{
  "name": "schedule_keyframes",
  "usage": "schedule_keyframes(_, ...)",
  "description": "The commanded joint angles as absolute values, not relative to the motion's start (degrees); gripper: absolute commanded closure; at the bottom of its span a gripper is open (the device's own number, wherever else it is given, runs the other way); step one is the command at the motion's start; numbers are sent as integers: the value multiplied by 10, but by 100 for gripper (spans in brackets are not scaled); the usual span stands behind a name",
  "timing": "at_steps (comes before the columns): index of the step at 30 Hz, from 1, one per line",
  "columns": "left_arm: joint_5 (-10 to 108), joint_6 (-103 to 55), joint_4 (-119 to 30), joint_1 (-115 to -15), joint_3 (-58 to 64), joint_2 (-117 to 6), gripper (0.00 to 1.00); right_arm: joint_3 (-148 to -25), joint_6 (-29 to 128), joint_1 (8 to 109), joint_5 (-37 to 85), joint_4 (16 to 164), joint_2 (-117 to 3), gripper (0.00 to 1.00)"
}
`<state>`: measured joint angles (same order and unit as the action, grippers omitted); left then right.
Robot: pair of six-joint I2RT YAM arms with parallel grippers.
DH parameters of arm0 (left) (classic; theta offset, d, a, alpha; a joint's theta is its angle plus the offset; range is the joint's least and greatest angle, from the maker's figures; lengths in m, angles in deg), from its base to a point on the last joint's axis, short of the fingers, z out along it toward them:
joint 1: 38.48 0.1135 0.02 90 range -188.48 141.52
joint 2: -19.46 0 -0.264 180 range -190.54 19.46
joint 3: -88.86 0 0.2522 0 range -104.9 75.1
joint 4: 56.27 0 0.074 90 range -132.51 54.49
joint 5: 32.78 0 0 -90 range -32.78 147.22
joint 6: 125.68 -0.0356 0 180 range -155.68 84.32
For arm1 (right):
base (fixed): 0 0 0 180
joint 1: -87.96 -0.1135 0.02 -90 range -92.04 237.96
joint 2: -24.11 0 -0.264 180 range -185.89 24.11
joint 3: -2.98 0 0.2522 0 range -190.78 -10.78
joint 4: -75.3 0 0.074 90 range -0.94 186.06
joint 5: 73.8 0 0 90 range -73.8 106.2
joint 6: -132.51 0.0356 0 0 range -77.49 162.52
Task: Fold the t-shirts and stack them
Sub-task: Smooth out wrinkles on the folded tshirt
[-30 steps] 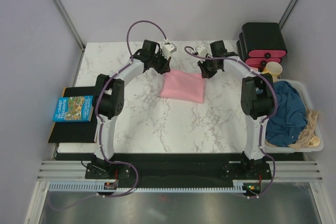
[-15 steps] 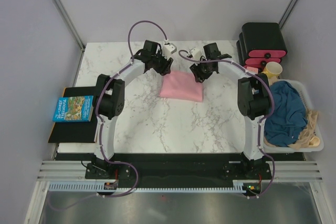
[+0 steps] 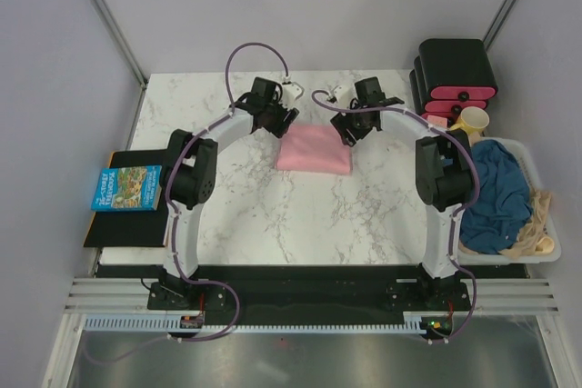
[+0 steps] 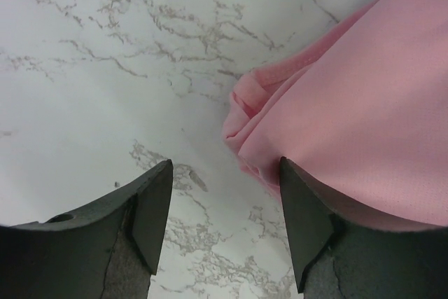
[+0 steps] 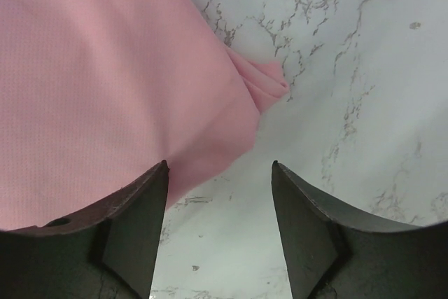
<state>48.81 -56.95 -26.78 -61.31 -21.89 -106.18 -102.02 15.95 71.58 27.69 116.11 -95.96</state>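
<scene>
The light pink t-shirt (image 3: 315, 149) lies folded into a small rectangle on the marble table (image 3: 273, 215), toward the back. My left gripper (image 3: 280, 122) hovers at its far left corner, open. In the left wrist view the pink t-shirt's (image 4: 364, 124) bunched corner sits just ahead of the left gripper (image 4: 225, 173), with nothing between the fingers. My right gripper (image 3: 346, 129) is open at the far right corner. The right wrist view shows the pink t-shirt's (image 5: 105, 89) edge beside the empty right gripper (image 5: 219, 169). The dark teal-blue t-shirt (image 3: 496, 193) lies crumpled in a white basket (image 3: 548, 244) at the right.
Black boxes with pink fronts (image 3: 455, 74) stand at the back right, with a yellow cup (image 3: 473, 120) in front of them. A beige bundle (image 3: 536, 224) shares the basket. A blue book (image 3: 127, 186) lies on a black mat (image 3: 123, 224) at the table's left edge.
Both grippers have opened and let go of the pink t-shirt's far corners. The shirt has settled flat, and the left gripper has shifted slightly outward.
</scene>
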Motion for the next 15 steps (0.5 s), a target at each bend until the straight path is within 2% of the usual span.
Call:
schedule_keyframes(1, 568, -580, -321, -615, -196, -1003, 30, -1012, 164, 714, 261, 1137, -913, 32)
schedule_keyframes(4, 598, -580, -340, -614, -186, -990, 29, -1011, 164, 714, 260, 1134, -903, 32)
schedule_keyframes(8, 604, -581, -364, -616, -171, -961, 19, -1014, 167, 714, 260, 1136, -886, 31)
schedule_keyframes(11, 602, -579, -368, -618, -171, -951, 15, -1010, 167, 714, 258, 1135, -873, 29)
schedule_keyframes(15, 617, -582, -364, -618, -174, -923, 13, -989, 151, 713, 246, 1137, -847, 29)
